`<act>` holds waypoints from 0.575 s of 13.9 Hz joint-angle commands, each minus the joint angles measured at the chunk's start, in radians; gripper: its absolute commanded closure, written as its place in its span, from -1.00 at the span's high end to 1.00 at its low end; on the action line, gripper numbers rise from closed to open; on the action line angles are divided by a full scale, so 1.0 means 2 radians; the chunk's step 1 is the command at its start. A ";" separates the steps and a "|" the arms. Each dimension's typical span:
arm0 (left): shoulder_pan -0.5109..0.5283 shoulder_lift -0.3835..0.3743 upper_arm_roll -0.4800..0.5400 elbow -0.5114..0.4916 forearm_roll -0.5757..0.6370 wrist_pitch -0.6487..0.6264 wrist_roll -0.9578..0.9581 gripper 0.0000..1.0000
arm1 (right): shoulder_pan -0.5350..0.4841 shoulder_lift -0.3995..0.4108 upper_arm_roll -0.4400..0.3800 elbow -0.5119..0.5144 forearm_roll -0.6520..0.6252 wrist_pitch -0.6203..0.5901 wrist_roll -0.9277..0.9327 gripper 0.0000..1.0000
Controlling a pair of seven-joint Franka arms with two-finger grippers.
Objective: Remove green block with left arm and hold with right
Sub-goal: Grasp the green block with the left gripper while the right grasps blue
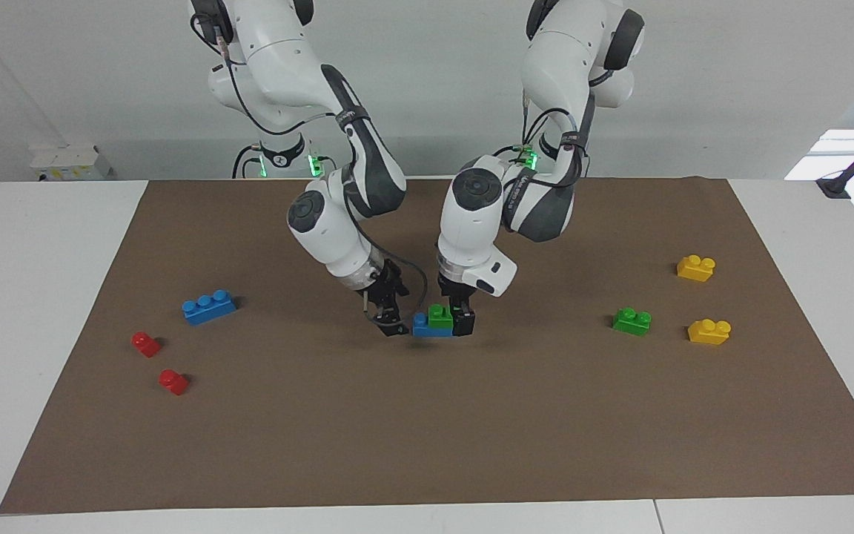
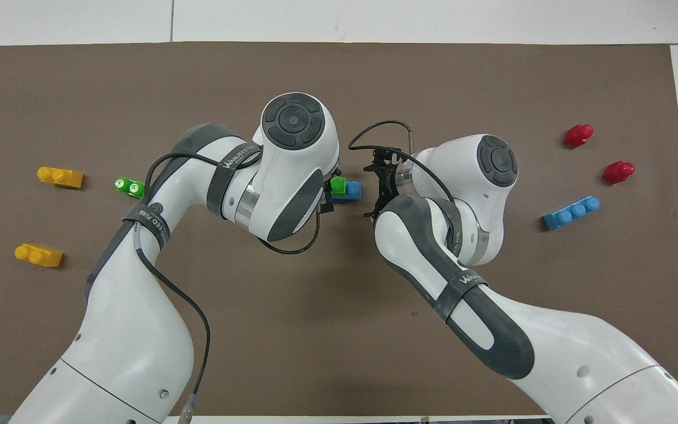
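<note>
Green block (image 1: 439,314) sits stacked on a blue brick (image 1: 427,326) mid-worktop (image 1: 427,430). Left end effector (image 1: 462,319) is at the stack, fingers open. Right end effector (image 1: 391,320) is just short of the blue brick's end; grip state unclear.

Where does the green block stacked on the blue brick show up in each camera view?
Facing view: the green block sits mid-picture on the blue brick, between the two end effectors.
Overhead view: the green block peeks out at centre beside the left arm's wrist, again on the blue brick.
Shared landmark: the loose green brick toward the left arm's end.
</note>
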 commanded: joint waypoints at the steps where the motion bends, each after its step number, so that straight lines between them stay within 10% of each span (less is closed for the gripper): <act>1: -0.009 -0.002 0.007 -0.006 0.011 -0.002 -0.010 1.00 | 0.002 0.008 -0.001 0.005 0.016 0.013 -0.008 0.90; 8: -0.015 -0.005 0.006 -0.017 0.011 0.003 -0.010 1.00 | 0.016 0.027 0.000 0.008 0.026 0.046 -0.006 0.90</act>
